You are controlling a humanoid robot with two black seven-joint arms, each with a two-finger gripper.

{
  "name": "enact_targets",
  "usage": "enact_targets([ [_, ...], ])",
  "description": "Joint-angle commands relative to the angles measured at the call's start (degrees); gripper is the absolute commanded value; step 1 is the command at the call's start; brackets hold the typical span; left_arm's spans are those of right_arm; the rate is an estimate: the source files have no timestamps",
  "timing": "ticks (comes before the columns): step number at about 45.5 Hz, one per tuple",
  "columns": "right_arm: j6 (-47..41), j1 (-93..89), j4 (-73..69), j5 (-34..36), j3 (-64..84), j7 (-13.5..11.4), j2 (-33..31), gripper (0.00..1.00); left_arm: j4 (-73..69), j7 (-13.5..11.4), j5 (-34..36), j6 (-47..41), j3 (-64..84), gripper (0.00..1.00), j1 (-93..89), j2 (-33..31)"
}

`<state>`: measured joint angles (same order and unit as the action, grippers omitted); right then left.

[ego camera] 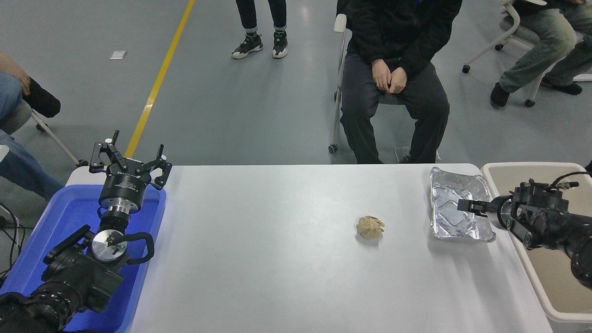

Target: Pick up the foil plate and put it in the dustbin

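Your white bench (277, 259) fills most of the head view, rounded far corners, with people beyond it: one person seated (393, 78) in dark clothes at the far side with hands clasped in the lap, another standing (259, 27) further back by the yellow floor line (159, 78), more legs at both far edges. Your dustbin (532, 261), beige with a rounded rim, sits just off the bench's right edge and runs out of frame at the lower right. The blue bin (55, 222) sits at the left edge of the bench. Your left arm is parked over that blue bin, its left pincer (129, 159) pointing away from the camera with fingers spread apart, holding nothing. Your right arm comes in from the right edge above the dustbin, pointing left, and the right pincer (467, 205) reaches over the right side of the foil plate (455, 206); whether its fingers are apart or together, you cannot tell from here, and contact with the foil is unclear too. The foil plate lies on the bench at the far right corner, crinkled, shiny, just beside the dustbin rim, not in it. Smallest: a crumpled tan paper ball (370, 227) sits on the bench, left of the plate and clearly apart from it
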<state>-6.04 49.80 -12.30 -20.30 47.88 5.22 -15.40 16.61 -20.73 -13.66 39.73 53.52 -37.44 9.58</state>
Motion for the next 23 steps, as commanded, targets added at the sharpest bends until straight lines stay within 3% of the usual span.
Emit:
enact_targets([
  [1, 6.21, -4.01, 1.14, 0.0, -0.86, -0.03, 0.55, 1.0, 0.0, 0.07, 0.04, -0.01, 0.0, 0.99, 0.0, 0.0],
  [7, 7.36, -4.89, 1.22, 0.09, -0.94, 0.06, 0.55, 1.0, 0.0, -0.01, -0.05, -0.01, 0.0, 0.99, 0.0, 0.0],
  [12, 8.94, -5.07, 1.14, 0.18, -2.79, 0.06, 0.28, 0.93, 0.0, 0.07, 0.04, -0.01, 0.0, 0.99, 0.0, 0.0],
  [15, 9.55, -5.07, 1.14, 0.09, -3.4, 0.06, 0.2, 0.83, 0.0, -0.01, 0.04, -0.01, 0.0, 0.99, 0.0, 0.0],
  [23, 9.55, -5.07, 0.96, -0.35, -3.41, 0.06, 0.02, 0.44, 0.0, -0.01, 0.04, -0.01, 0.0, 0.99, 0.0, 0.0],
])
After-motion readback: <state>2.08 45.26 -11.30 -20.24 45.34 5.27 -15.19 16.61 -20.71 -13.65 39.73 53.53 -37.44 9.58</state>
